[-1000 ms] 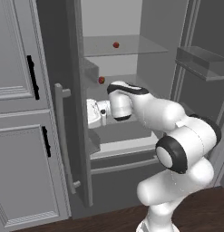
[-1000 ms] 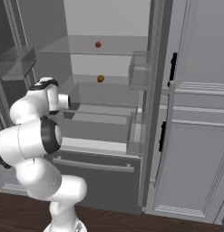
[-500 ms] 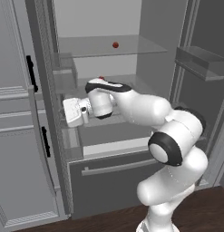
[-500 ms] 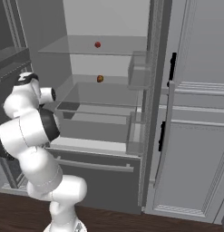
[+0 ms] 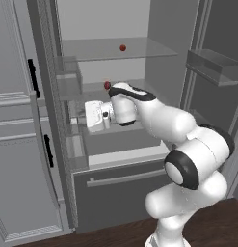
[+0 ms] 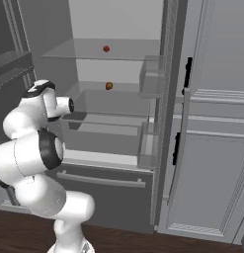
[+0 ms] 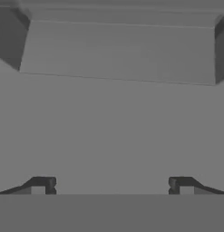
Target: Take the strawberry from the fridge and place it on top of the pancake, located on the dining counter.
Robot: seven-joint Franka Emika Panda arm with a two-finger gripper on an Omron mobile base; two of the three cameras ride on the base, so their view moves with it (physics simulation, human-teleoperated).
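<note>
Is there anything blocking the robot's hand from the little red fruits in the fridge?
Nothing visible does. The fridge stands open, and both fruits lie unobstructed on its glass shelves: the upper red fruit and the lower red fruit. The open gripper simply faces sideways, toward the left door.

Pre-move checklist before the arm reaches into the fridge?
1. Tall dark-grey fridge doors open: ok.
2. Gripper open, nothing between its tips: ok.
3. Small red fruit on upper glass shelf in sight: ok.
4. Second small reddish fruit on lower shelf in sight: ok.
5. Which of the two is the strawberry: cannot tell, too small.
6. Gripper aimed at a fruit: not ok, hand view faces a grey fridge surface.
</note>
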